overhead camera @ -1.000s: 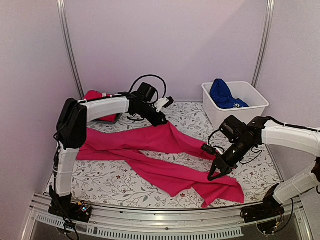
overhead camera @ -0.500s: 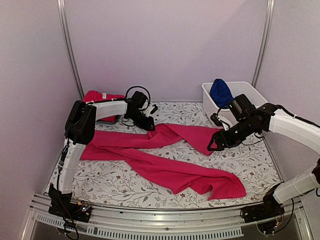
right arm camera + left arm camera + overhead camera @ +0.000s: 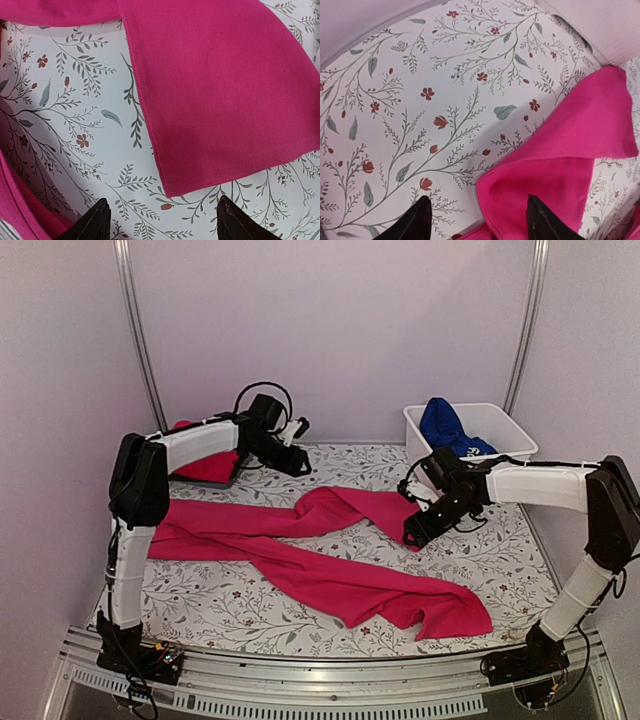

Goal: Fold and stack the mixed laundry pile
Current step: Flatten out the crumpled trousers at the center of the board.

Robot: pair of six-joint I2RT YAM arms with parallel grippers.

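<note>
Both claws have let go: left claw (image 3: 477, 219) and right claw (image 3: 162, 220) hang open, empty, the pink garment (image 3: 330, 575) just ahead of each.

Place: robot test booth, lab-style | Signs: bare pale walls (image 3: 330, 330); metal corner posts (image 3: 139, 340); slotted aluminium rail (image 3: 330, 682) up front; left arm (image 3: 200, 445), right arm (image 3: 540, 485) bolted on; flowered cloth (image 3: 500, 560) over the table

I see the table (image 3: 300, 665) covered by a floral leaf-patterned cloth (image 3: 250, 605). On it the magenta-pink garment (image 3: 330, 575) lies sprawled across the middle, partly folded over itself. The white tub (image 3: 520, 445) stands far right, the red tee (image 3: 205, 468) far left.
</note>
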